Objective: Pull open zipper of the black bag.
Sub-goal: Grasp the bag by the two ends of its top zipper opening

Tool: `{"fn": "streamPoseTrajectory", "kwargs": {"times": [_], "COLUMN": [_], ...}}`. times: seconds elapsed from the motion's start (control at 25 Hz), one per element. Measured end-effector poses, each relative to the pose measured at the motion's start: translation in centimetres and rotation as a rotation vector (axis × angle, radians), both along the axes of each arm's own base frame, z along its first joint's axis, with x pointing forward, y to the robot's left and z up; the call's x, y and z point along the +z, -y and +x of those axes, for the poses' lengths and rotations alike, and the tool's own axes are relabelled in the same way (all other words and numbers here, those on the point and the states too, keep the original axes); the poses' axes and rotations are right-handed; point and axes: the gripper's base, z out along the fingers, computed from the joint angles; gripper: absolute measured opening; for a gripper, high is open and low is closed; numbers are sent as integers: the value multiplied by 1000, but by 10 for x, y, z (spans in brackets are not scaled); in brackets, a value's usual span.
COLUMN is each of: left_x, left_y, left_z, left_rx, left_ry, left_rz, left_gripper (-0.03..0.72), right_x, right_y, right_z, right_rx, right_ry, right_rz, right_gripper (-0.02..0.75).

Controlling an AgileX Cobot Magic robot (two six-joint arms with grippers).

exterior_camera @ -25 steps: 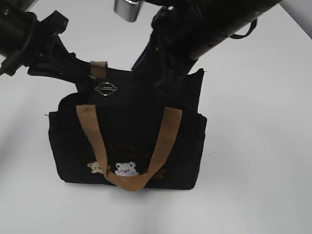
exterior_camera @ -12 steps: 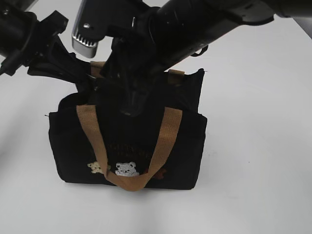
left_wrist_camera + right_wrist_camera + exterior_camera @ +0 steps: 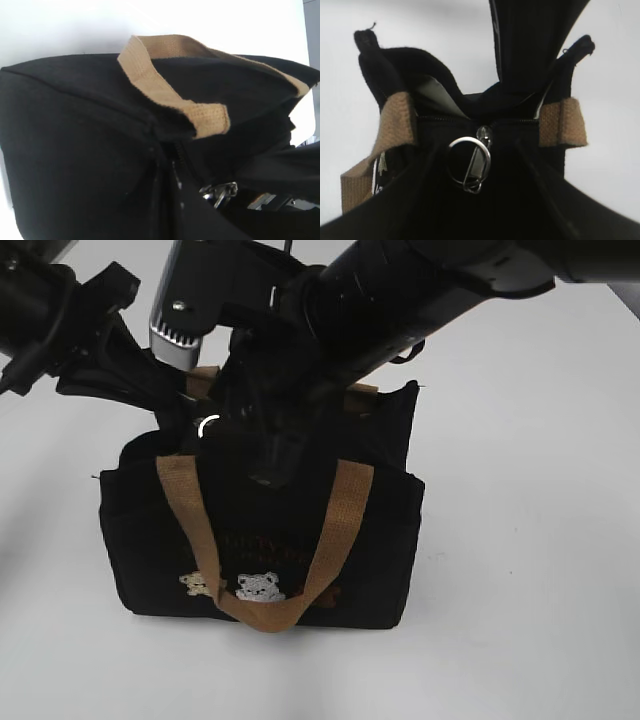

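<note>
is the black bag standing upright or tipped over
Upright: the black bag stands on its base on the white table, bears level, tan handle hanging down its front.

White tabletop (image 3: 540, 540) under everything, plain, matte; soft shadow at left edge.

right arm (image 3: 400, 290) now over bag (image 3: 380, 540)

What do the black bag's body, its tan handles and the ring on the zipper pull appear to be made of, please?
The black bag looks like matte woven fabric, probably canvas: it creases softly and shows stitched seams. The tan handles appear to be cotton or nylon webbing, with a ribbed weave visible in the wrist views. The key ring on the zipper looks like polished metal, thin and bright with highlights.
</note>
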Motion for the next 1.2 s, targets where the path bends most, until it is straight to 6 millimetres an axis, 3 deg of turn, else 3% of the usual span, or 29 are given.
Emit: {"fn": "streamPoseTrajectory", "kwargs": {"times": [0.2,0.56,0.96,1.2], "left_x": [0,0,1,-1], "left_y": [0,0,1,-1], "left_z": [0,0,-1,-2], "left_rx": [0,-2,-9,-17], "left_ry": [0,-1,-12,-10], "left_rz": [1,2,-7,13], "left_gripper": [-10,-10,-10,-10], "right_x": [-3,-6,11,13], "right_y": [-1,-2,5,23], "right_z": [1,2,-5,2], "right_rx": [1,1,8,-88], "right_ry": [-6,-13,11,-102], "right_rz": [-6,-10,-2,9], "right_gripper": [324,23,15,13]}}
